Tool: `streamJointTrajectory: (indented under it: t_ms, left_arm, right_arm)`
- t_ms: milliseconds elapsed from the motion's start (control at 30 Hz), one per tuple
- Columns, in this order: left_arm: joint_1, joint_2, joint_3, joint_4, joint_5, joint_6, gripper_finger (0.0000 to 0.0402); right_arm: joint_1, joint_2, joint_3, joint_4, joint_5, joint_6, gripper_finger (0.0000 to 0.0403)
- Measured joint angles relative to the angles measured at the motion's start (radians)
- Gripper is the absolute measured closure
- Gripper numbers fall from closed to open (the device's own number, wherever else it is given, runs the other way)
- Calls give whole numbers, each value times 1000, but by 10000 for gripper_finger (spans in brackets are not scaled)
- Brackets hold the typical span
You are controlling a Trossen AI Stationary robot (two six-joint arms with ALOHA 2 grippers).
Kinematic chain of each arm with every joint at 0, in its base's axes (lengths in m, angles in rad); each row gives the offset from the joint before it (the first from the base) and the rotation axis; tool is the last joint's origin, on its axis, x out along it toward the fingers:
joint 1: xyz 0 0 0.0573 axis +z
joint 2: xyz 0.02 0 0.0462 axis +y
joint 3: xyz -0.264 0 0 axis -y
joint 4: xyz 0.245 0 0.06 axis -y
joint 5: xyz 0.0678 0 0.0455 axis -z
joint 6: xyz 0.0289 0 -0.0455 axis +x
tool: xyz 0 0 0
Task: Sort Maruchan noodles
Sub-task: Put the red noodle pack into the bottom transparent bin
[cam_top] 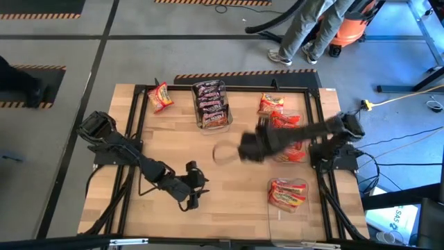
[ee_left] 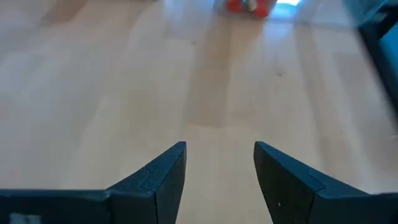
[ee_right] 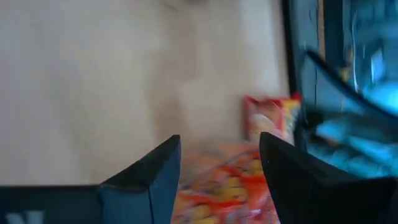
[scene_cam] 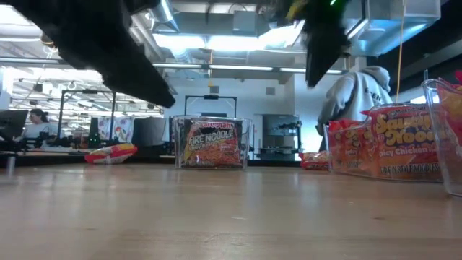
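Dark Maruchan packets fill a clear bin (cam_top: 211, 104) near the far edge, also seen in the low view (scene_cam: 211, 142). Red-orange packets lie in a bin (cam_top: 290, 142) under my right arm and in another bin (cam_top: 286, 194) near the right front. One loose packet (cam_top: 161, 96) lies flat at the far left, another (cam_top: 270, 103) at the far right. My right gripper (cam_top: 260, 132) hangs open and empty above the middle bin's packets (ee_right: 217, 186). My left gripper (cam_top: 196, 184) is open and empty over bare wood (ee_left: 217, 174) at the near middle.
A black frame (cam_top: 139, 125) runs around the wooden table top. Bare wood lies between the bins and my left gripper. Beyond the far edge a person in a light hoodie (scene_cam: 357, 94) stands, with orange equipment (cam_top: 350, 28) beside them on the floor.
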Motion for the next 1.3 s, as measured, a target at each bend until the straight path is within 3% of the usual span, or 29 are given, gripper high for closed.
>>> streamJointTrajectory:
  t_ms: [133,367,500,700,767,1133,1300]
  left_arm:
    - [44,0,-19,-44,-39,66,217]
    - [106,-21,-193,-38,-47,1,217]
    - [106,-67,-270,-37,-24,-71,217]
    - [110,-119,-320,-37,-25,-111,217]
    - [120,-123,-321,-35,-26,-107,217]
    - [169,-123,-320,-17,-17,-32,217]
    - [169,-123,-319,-17,-13,-32,217]
  right_arm:
    - [-242,0,-48,104,-22,-43,205]
    - [-554,21,-105,347,-262,-56,215]
    - [-663,80,-44,322,-308,-94,264]
    - [-828,208,45,238,-394,-120,374]
    - [-846,241,69,220,-397,-120,395]
    - [-819,366,266,-14,-298,-40,400]
    - [-767,426,356,-50,-375,13,397]
